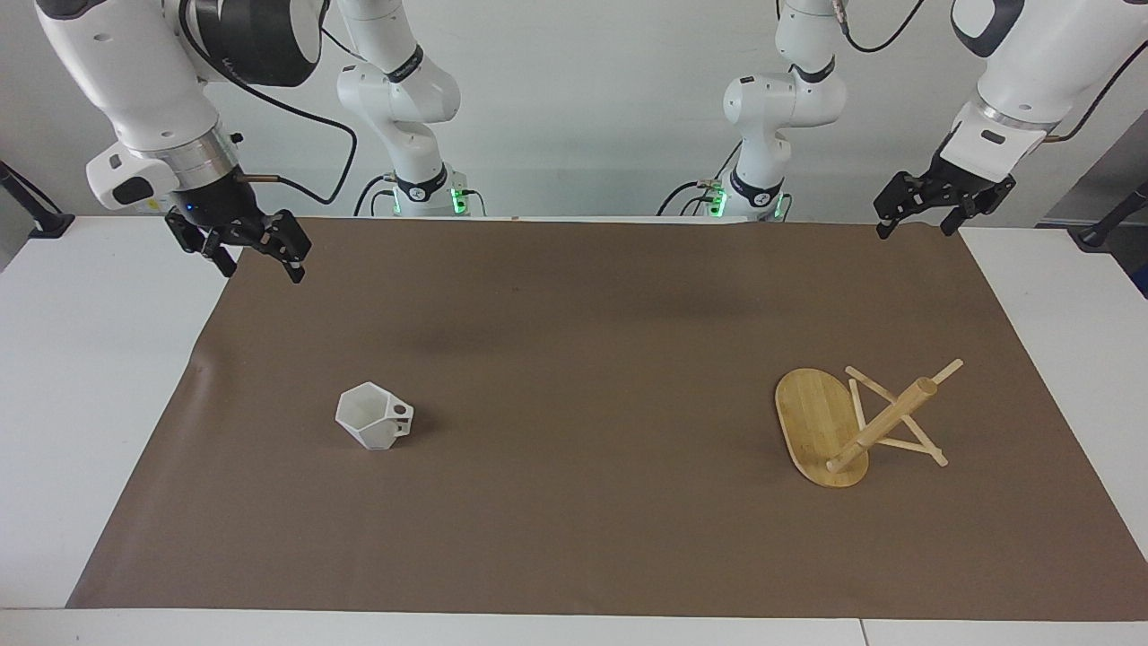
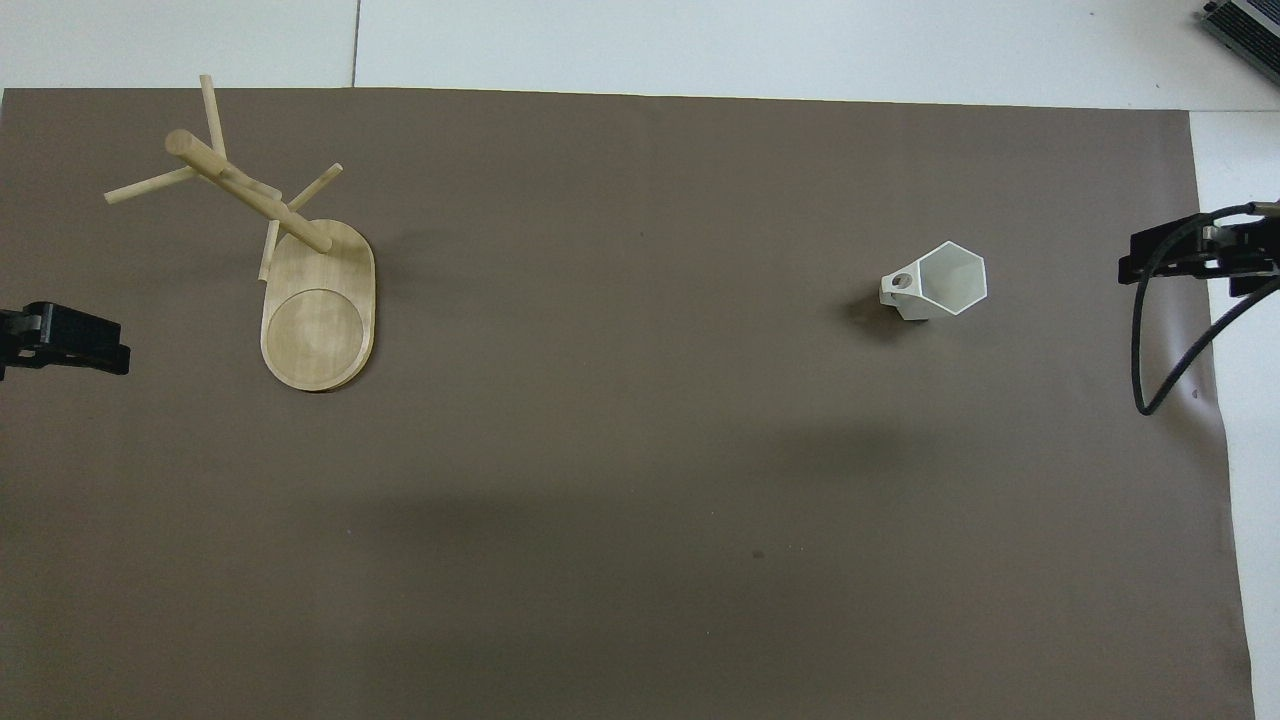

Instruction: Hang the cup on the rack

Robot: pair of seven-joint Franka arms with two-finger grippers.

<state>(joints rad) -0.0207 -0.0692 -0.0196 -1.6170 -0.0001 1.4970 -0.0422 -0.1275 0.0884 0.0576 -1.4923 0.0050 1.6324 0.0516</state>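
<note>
The cup [image 1: 374, 415] stands upright on the brown mat [image 1: 574, 538] toward the right arm's end of the table, its handle pointing at about three o'clock in the facing view, toward the rack [image 1: 865, 422] well apart at the left arm's end. The right gripper [image 1: 254, 248], wide open and empty, hangs over the mat's corner at about eleven o'clock from the cup and looks the better placed to fetch it. The left gripper [image 1: 933, 208] waits open and empty near the rack's end.
</note>
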